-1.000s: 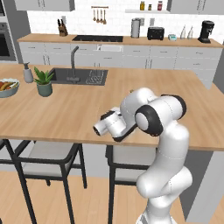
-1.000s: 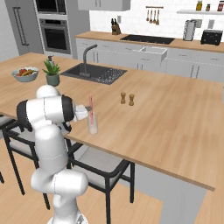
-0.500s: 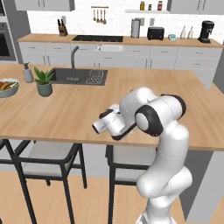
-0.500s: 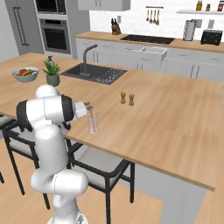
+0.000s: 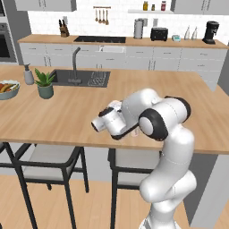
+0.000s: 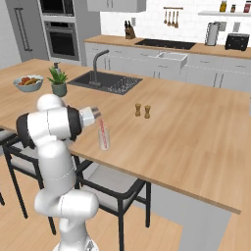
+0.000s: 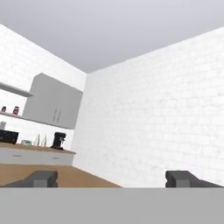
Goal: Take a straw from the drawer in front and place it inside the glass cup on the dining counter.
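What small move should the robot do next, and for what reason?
Probably draw the tool back from the glass cup. The straw stands in the cup on the dining counter, and the fingers are wide apart holding nothing.

I note a potted plant (image 6: pixel 59 81) beside the inset sink (image 6: pixel 105 82), with a fruit bowl (image 6: pixel 28 83) just to its left. Two brown shakers (image 6: pixel 142 111) stand side by side mid-surface. Along the back wall I see a cooktop (image 6: pixel 164 44), knife block (image 6: pixel 129 31), toaster (image 6: pixel 237 41) and coffee machine (image 5: pixel 211 31). Two stools (image 5: pixel 44 161) sit below.
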You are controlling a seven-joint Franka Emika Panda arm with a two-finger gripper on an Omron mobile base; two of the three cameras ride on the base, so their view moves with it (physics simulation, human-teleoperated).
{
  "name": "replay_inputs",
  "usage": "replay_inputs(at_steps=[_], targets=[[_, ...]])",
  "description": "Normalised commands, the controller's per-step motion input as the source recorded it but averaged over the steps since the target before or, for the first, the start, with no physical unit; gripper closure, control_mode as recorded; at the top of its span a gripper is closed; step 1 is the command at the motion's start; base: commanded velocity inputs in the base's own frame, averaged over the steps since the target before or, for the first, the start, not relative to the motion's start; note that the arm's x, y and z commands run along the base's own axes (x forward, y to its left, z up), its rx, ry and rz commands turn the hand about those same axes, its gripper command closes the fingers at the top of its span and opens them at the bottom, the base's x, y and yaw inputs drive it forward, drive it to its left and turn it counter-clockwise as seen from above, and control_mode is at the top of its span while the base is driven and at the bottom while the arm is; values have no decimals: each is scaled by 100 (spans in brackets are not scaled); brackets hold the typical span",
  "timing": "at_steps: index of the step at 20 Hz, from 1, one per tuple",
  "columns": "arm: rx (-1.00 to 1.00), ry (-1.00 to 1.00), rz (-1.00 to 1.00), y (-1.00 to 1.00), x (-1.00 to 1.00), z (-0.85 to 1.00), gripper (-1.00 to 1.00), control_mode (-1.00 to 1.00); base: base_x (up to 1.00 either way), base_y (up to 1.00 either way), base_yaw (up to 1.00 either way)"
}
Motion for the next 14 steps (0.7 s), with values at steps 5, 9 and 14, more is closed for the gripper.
replay_inputs(at_steps=[5, 9, 14], targets=[[29, -24, 11, 38, -5, 62, -100, -100, 0, 0, 0], [59, -26, 40, 37, -13, 2, -100, -100, 0, 0, 0], [78, -15, 49, 15, -13, -36, -100, -100, 0, 0, 0]])
